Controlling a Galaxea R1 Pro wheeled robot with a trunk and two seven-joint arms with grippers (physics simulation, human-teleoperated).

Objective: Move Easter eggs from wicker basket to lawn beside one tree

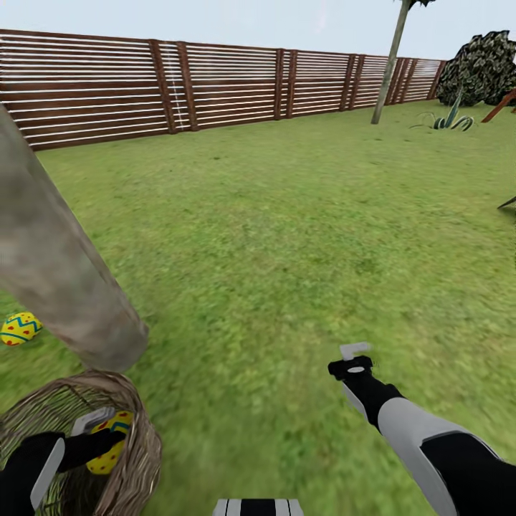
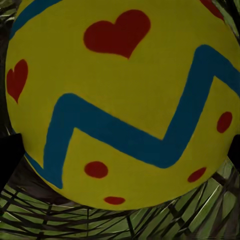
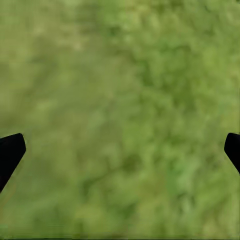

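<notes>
The wicker basket (image 1: 140,448) stands on the lawn (image 1: 287,236) at the near left, right by the thick pale trunk of a tree (image 1: 57,279). My left gripper (image 1: 107,438) reaches inside the basket. Its fingers (image 2: 9,157) are wide open around a yellow Easter egg (image 2: 120,100) with red hearts and a blue zigzag, also seen in the head view (image 1: 107,457). Another Easter egg (image 1: 20,328) lies on the grass beside the trunk, on its far side. My right gripper (image 1: 355,358) hangs open over bare grass, nothing between its fingers (image 3: 10,152).
A brown slat fence (image 1: 215,79) bounds the garden at the back. A thin-trunked tree (image 1: 390,64), a spiky plant (image 1: 451,118) and a dark shrub (image 1: 484,68) stand at the far right. Open grass stretches ahead and to the right.
</notes>
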